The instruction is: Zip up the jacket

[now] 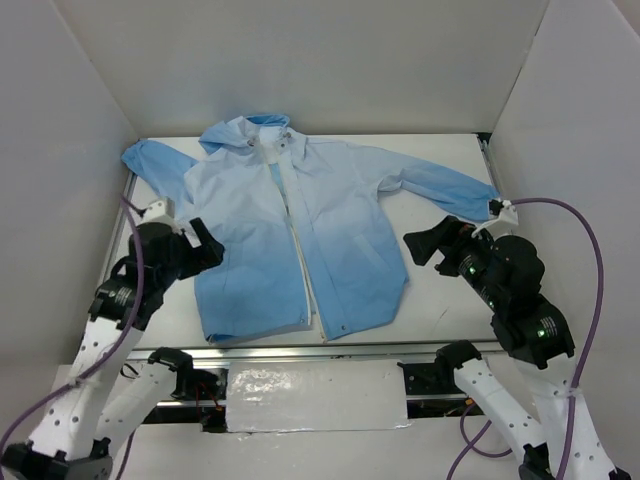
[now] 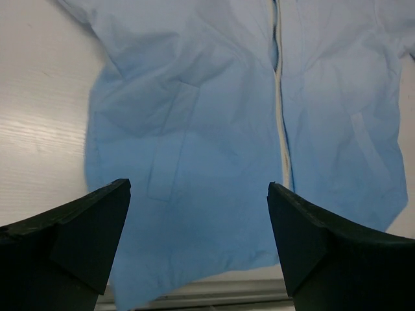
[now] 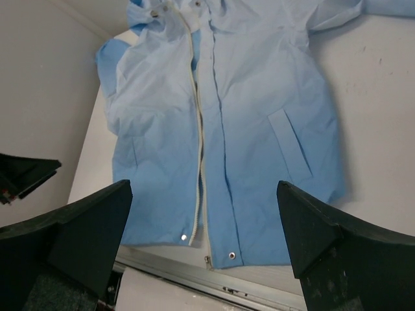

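- A light-blue hooded jacket [image 1: 300, 230] is lying flat on its back on the white counter [image 1: 440, 290]. Its hood [image 1: 250, 128] is pointing to 12 o'clock and its deeper blue hem [image 1: 260, 325] to 6 o'clock.
- The white zipper strip [image 1: 298, 250] is running down the middle, and the two front panels are parting slightly near the collar.
- The left gripper [image 1: 205, 245] is hovering at 9 o'clock of the jacket with its jaws spread wide, holding nothing.
- The right gripper [image 1: 418, 250] is hovering at 3 o'clock, likewise spread wide and empty.
- The fabric looks thin, light and limp, so it will likely wrinkle and slide on the smooth counter when pulled.
- The best hold is probably one gripper pinching the hem beside the zipper's lower end, at 6 o'clock, to keep it taut. The other would then work the small metal piece [image 3: 207, 259] there, which may be the slider.
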